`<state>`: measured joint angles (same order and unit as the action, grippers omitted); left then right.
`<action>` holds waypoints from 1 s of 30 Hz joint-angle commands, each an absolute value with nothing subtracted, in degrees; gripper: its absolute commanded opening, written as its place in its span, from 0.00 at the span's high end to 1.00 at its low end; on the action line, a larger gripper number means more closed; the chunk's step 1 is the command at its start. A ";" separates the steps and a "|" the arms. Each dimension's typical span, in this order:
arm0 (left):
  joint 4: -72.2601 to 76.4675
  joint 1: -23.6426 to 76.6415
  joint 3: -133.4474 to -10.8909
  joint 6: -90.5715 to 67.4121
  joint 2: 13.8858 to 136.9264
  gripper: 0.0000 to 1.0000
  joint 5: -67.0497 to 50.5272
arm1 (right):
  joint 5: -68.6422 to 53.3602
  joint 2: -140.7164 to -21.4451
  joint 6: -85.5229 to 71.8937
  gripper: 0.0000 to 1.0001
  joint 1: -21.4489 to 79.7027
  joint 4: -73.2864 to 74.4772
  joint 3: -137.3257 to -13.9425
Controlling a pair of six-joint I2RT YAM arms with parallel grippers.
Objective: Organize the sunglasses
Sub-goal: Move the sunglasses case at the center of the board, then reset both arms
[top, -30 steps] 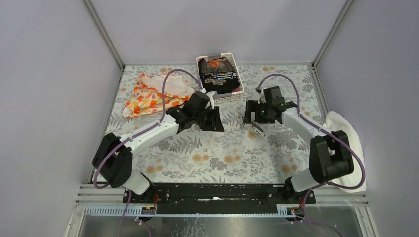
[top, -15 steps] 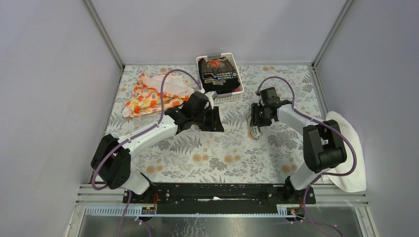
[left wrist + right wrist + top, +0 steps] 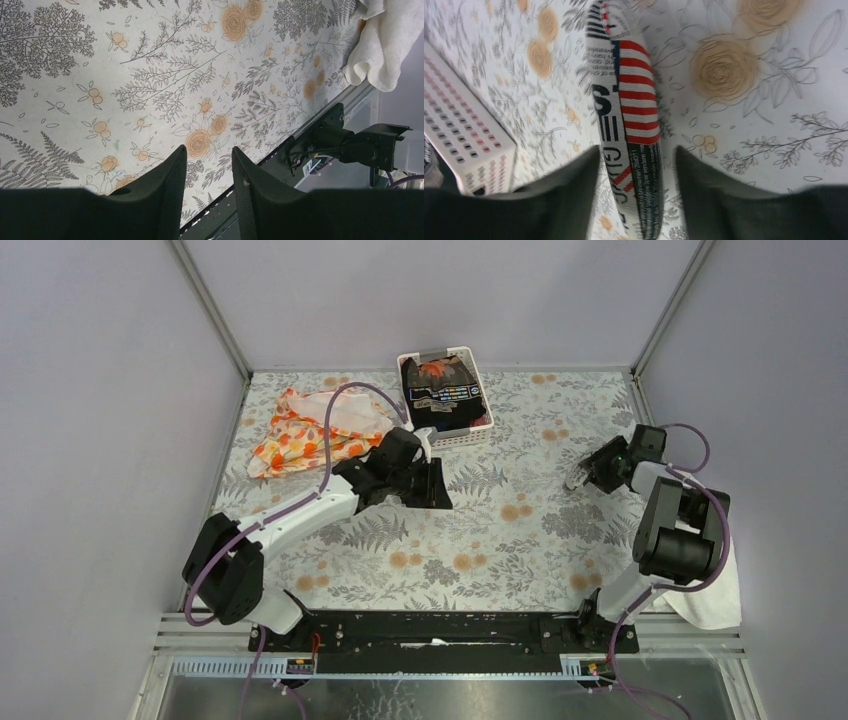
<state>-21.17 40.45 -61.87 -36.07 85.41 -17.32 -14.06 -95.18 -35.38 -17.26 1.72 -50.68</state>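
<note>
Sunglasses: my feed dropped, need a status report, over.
Left gripper open, empty. Right gripper opening around printed case. Sunglasses not in view. No obstruction seen by either gripper.

The counter (image 3: 480, 540) wears a smooth, matt printed sheet of grey ferns and orange roses between dull grey metal frame posts (image 3: 210, 308). On it lie a crumpled thin orange-flowered cloth (image 3: 310, 430) and a thick white terry towel (image 3: 380, 45) with a nubbly pile. The white perforated basket (image 3: 459, 135) is hard, faintly glossy plastic, the cream tube-shaped case (image 3: 634, 100) shows a fine weave under its red stripes and black lettering, and the fingers (image 3: 574, 185) of the right gripper (image 3: 636, 150) and the left gripper (image 3: 208, 152) are matt black plastic.
</note>
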 commanded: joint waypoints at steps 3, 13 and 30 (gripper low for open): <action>-21.67 40.17 -60.97 -36.06 81.80 0.56 -15.60 | -13.54 -94.37 -37.53 0.12 -18.92 2.64 -52.49; -24.13 40.08 -68.34 -34.68 78.68 0.51 -12.67 | 1.37 -65.24 -29.59 0.00 -16.18 14.58 -51.29; -22.72 39.88 -70.86 -29.24 65.15 0.46 -2.41 | 12.04 -46.85 -26.89 0.00 25.96 13.44 -41.06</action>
